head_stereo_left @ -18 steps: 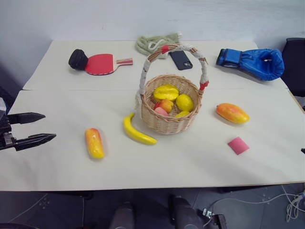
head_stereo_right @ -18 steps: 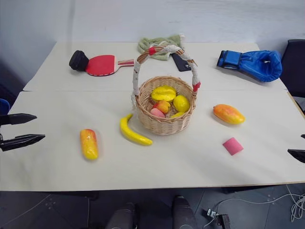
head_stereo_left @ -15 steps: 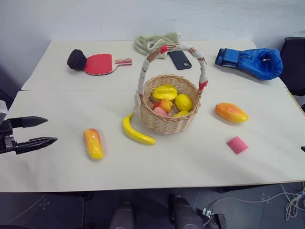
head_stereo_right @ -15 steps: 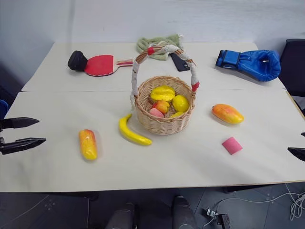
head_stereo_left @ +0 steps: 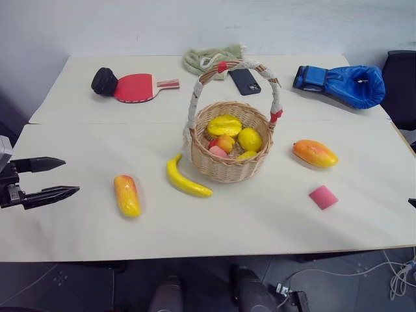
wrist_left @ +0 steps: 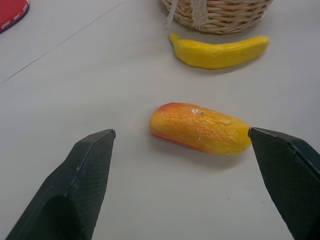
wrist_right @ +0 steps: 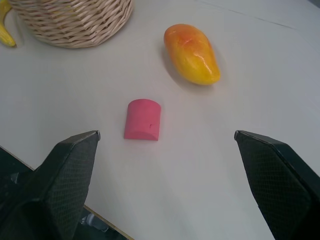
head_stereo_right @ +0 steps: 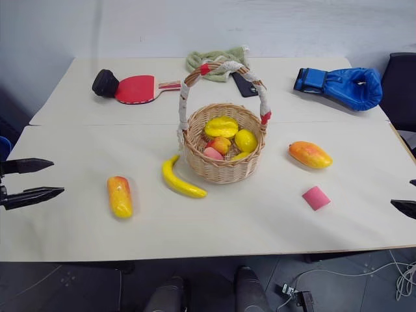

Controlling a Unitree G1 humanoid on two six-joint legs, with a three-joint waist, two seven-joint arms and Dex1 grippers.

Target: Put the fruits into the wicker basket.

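With both end effectors spread and empty, our left end effector (head_stereo_left: pixel 53 177) faces the oblong yellow-orange mango (head_stereo_left: pixel 127 195) near the counter's (head_stereo_left: pixel 260 221) left edge; next we reach, pinch it and carry it to the round woven wicker basket (head_stereo_left: pixel 227 170).

I think I am in a test room, like a lab, not a home. In front of me is a big plain table (head_stereo_left: pixel 78 227) with a pale top, pushed up to a bare white wall (head_stereo_left: pixel 195 26). The floor (head_stereo_left: pixel 338 279) is dark grey, and loose cables (head_stereo_left: pixel 400 279) lie on it at my right. A black chair (head_stereo_left: pixel 402 88) stands at the table's far right side. The things on the table do not go together (a red paddle (head_stereo_left: pixel 135 86), a blue boxing glove (head_stereo_left: pixel 341 83), a phone (head_stereo_left: pixel 246 81), a green cloth (head_stereo_left: pixel 211 58), toy fruits (head_stereo_left: pixel 127 195) and a wicker basket (head_stereo_left: pixel 231 166)), like stuff laid out for practice.
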